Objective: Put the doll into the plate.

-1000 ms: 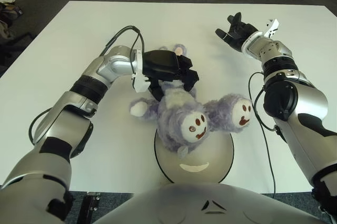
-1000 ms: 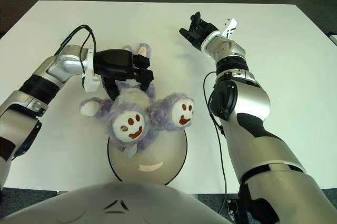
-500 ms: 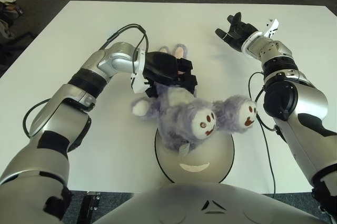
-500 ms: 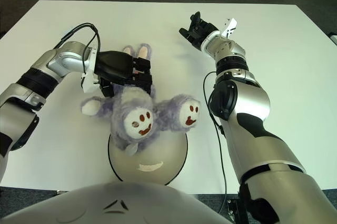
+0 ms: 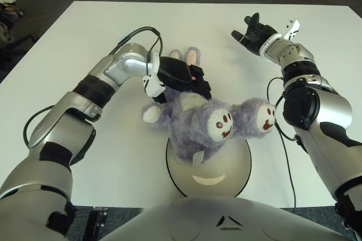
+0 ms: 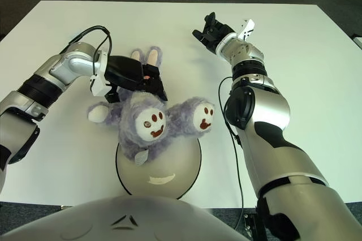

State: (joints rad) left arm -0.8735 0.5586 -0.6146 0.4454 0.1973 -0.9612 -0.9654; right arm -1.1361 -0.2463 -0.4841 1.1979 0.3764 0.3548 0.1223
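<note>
Left eye view shows the left hand (image 5: 184, 77) opening over the upper body of the purple doll (image 5: 206, 128); the doll's lower part lies over the far rim of the round plate (image 5: 226, 170), its faces turned up; the right hand (image 5: 253, 31) hovers far right, fingers loosely spread, holding nothing, above the white table (image 5: 85, 26).
</note>
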